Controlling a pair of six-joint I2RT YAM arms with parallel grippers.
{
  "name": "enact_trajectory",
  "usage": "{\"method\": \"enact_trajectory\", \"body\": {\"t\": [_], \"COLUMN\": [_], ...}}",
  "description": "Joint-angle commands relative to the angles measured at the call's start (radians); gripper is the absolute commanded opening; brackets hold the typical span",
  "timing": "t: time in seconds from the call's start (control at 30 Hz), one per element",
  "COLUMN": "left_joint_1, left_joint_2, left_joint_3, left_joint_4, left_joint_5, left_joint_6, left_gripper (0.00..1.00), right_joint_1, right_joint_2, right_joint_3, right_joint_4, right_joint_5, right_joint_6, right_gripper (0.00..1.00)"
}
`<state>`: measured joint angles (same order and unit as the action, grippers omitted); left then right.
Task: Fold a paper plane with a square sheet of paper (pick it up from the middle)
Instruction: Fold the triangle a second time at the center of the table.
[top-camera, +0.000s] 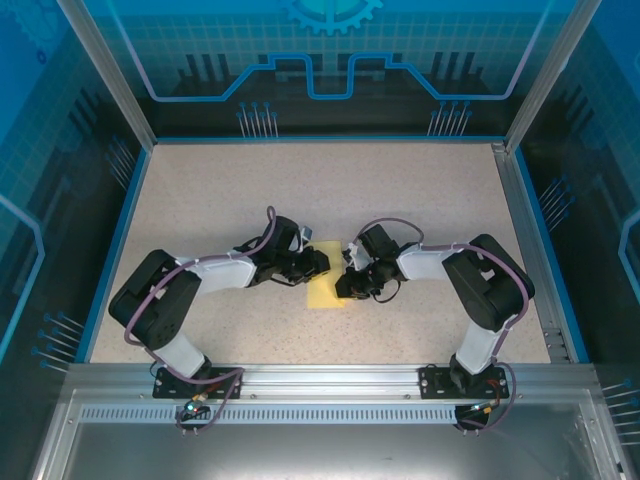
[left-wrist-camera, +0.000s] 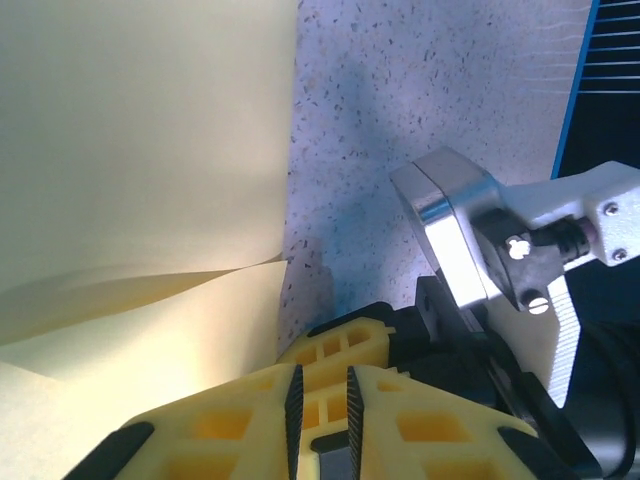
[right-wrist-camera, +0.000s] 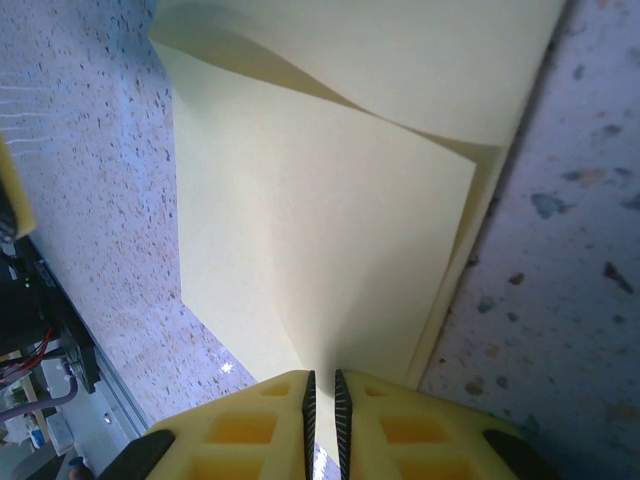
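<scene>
Left gripper (top-camera: 320, 263) and right gripper (top-camera: 350, 283) face each other nose to nose over a thin pale-yellow square sheet of paper (top-camera: 325, 293), which lies partly folded at the middle of the speckled beige bench (top-camera: 420, 190). Each arm is bent at the elbow, its forearm reaching inward low over the surface. At the right wrist, the right gripper (right-wrist-camera: 322, 395) appears to pinch the sheet's (right-wrist-camera: 330, 230) near edge, where a crease runs in. At the left wrist, the left gripper (left-wrist-camera: 320, 395) holds its jaws almost together just beside a corner of the folded layer (left-wrist-camera: 140, 150), with no paper visible between them. The sheet looks feather-light, limp and easily crumpled. It would likely slide on the bench, so an edge or fold seems the surest hold.
</scene>
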<state>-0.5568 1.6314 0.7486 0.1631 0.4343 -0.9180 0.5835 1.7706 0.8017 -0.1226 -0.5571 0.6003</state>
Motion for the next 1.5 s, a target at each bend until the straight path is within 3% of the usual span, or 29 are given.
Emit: {"method": "enact_trajectory", "body": {"t": [0.0,0.37,0.77,1.47], "left_joint_1": [-0.018,-0.043,-0.024,0.092], "left_joint_2": [0.018,0.157,0.094,0.073], "left_joint_3": [-0.021,-0.048,-0.017,-0.023], "left_joint_4": [0.002,0.046,-0.105,-0.136], "left_joint_5": [0.017,-0.067,-0.218,-0.222], "left_joint_6": [-0.019,-0.051,0.029,0.073], "left_gripper": [0.19,0.11,0.13,0.19], "right_joint_1": [0.006,0.006,0.007,0.009], "right_joint_2": [0.041,0.049,0.053,0.05], "right_joint_3": [-0.044,-0.048,-0.049,-0.06], "right_joint_4": [-0.045,-0.051,-0.103,-0.095], "right_joint_5": [0.058,0.071,0.106,0.104], "right_joint_6": [0.013,0.018,-0.01,-0.009], "right_gripper": [0.16,0.13,0.08,0.08]}}
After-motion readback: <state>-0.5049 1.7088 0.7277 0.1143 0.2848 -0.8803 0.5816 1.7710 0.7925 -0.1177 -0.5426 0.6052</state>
